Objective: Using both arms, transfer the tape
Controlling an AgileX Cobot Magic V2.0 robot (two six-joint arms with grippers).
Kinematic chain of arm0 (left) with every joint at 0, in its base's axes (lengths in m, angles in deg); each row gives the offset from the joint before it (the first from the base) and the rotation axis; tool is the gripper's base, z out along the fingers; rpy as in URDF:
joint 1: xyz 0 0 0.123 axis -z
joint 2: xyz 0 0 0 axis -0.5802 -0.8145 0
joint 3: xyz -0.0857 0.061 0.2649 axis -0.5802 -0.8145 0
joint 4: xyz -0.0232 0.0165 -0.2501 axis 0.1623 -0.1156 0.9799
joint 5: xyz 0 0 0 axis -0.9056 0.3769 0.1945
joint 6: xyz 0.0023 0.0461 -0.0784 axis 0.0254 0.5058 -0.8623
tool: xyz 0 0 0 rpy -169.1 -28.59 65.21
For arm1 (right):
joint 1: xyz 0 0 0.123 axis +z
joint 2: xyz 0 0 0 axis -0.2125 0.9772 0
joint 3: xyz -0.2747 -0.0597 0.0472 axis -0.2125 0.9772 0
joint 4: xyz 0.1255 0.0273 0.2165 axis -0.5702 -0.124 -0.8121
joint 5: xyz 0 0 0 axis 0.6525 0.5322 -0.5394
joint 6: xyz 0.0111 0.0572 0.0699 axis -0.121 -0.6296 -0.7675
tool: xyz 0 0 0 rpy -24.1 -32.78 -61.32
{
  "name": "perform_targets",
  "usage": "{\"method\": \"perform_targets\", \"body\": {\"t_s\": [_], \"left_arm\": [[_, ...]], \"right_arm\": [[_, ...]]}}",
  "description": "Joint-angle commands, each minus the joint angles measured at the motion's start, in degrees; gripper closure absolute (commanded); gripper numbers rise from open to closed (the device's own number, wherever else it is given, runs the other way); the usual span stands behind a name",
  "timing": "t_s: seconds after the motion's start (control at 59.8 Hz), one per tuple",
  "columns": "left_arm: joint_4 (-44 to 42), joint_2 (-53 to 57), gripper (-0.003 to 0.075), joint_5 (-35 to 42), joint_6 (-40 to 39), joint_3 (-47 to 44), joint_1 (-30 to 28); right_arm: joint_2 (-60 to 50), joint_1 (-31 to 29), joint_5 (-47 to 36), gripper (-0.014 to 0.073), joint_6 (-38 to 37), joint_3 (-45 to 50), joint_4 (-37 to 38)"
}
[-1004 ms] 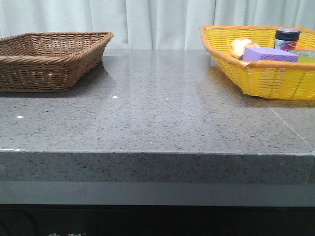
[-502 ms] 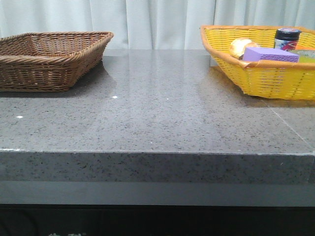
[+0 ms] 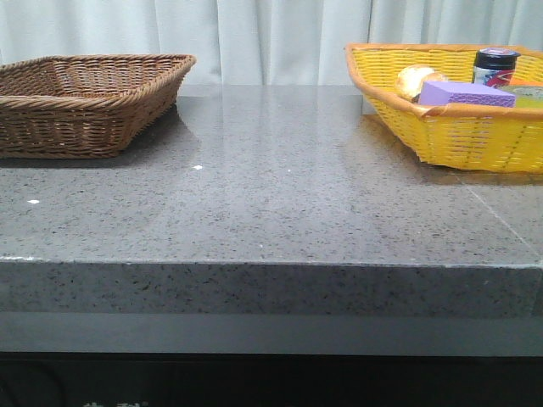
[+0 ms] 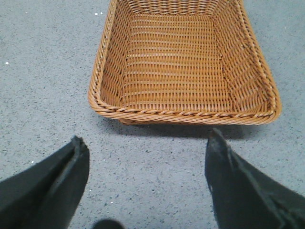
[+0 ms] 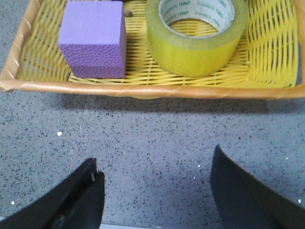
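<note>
Wide roll of translucent yellow packing tape w/ white core (image 5: 196, 36) lies flat in the yellow woven plastic basket (image 5: 143, 89), just beside the purple foam block (image 5: 94, 38). In the front view only a sliver of it may show behind the block; can't be sure. Vs a sec ago: basically nothing's changed, desk (image 3: 280, 195) same, no arm visible out front. So the pick hasn't begun. Right gripper (image 5: 157, 191) wide open, empty, near the basket rim. Left gripper (image 4: 145, 181) also wide open, empty, hovering by the brown wicker basket (image 4: 181, 114), probably the drop-off.
</note>
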Motion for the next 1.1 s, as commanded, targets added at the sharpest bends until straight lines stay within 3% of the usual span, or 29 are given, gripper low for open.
{"method": "perform_targets", "body": {"t_s": [0.0, 0.201, 0.452, 0.652, 1.087], "left_arm": [[3.7, 0.0, 0.0216, 5.2, 2.3, 2.0, 0.0], [11.6, 0.0, 0.0249, 4.8, 10.5, 2.0, 6.6], [11.6, 0.0, 0.0249, 4.8, 10.6, 2.0, 20.8], [11.6, 0.0, 0.0249, 5.0, 10.6, 2.0, 29.4], [11.6, 0.0, 0.0249, 5.1, 10.6, 2.0, 31.7]], "right_arm": [[0.7, -0.4, -3.1, 0.0085, 0.7, -2.2, 0.4], [4.9, -1.5, -0.7, 0.0085, 0.6, -8.4, 0.7], [14.0, -9.3, 5.5, 0.0085, 0.6, -21.4, 0.7], [23.9, -11.0, 12.4, 0.0085, 0.7, -32.2, 0.7], [47.8, -11.0, 24.4, 0.0085, 6.1, -53.7, 0.7]]}}
